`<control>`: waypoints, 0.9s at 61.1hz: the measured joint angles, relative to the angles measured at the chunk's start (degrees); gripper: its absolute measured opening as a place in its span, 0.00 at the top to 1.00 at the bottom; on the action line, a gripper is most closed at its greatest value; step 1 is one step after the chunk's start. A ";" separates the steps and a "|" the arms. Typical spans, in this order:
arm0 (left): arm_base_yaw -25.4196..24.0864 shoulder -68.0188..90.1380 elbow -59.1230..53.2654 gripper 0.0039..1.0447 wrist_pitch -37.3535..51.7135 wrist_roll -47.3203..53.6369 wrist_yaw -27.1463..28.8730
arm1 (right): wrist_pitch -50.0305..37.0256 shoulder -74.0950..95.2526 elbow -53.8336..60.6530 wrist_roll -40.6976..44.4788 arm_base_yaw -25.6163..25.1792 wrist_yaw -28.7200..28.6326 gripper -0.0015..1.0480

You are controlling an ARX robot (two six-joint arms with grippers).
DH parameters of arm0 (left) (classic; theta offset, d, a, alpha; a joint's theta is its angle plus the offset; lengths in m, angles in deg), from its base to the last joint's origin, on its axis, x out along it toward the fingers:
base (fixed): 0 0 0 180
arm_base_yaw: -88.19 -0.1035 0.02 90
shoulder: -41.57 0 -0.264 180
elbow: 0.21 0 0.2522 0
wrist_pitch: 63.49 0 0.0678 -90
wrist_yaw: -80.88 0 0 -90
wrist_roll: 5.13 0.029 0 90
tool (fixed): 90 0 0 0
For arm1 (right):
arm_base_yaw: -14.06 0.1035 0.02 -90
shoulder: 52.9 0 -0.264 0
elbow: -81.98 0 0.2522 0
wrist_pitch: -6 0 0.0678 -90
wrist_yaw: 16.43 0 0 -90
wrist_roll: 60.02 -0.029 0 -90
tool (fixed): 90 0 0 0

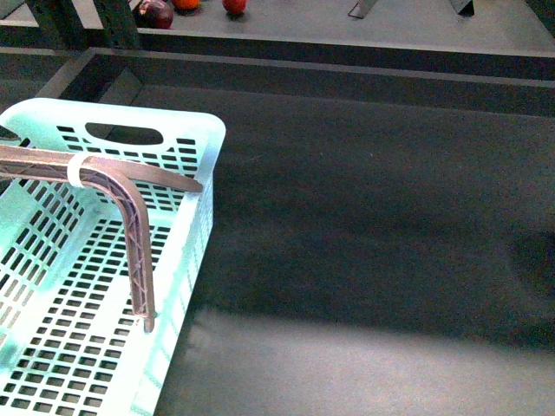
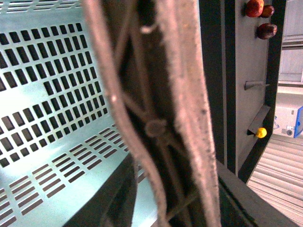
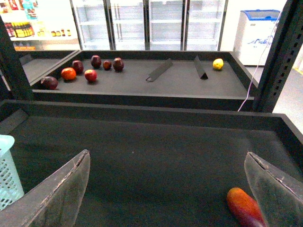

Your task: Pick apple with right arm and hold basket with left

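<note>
Left gripper: fingers unseen; handle fills its wrist view, held in its grip.
Basket (image 1: 196,227): pale turquoise slotted plastic, left side cropped, floor bare.
Handle (image 1: 134,234): mauve lattice, raised over basket.
Apple (image 1: 234,5): red, half cropped, far beyond basket.
Right gripper (image 3: 165,156): spread wide, empty, right of basket.
Red-orange blur (image 3: 242,205): unidentifiable.

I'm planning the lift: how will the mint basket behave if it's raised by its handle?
Probably light: the basket has thin slotted walls and looks empty where visible. It may swing or tilt, since the lattice handle seems to hinge on the side wall. The handle looks thin, so it might flex.
</note>
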 joint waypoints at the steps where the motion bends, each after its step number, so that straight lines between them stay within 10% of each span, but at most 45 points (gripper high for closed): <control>1: -0.07 0.26 0.20 0.69 0.20 0.00 -0.11 | 0.00 0.00 0.00 0.00 0.00 0.00 0.09; 12: -0.46 1.99 1.77 0.93 0.55 -2.93 -1.11 | 0.00 0.00 0.00 0.00 0.00 0.00 0.09; 55: 16.46 3.28 25.11 0.94 -12.90 12.83 1.66 | 0.00 0.00 0.00 0.00 0.00 0.00 0.09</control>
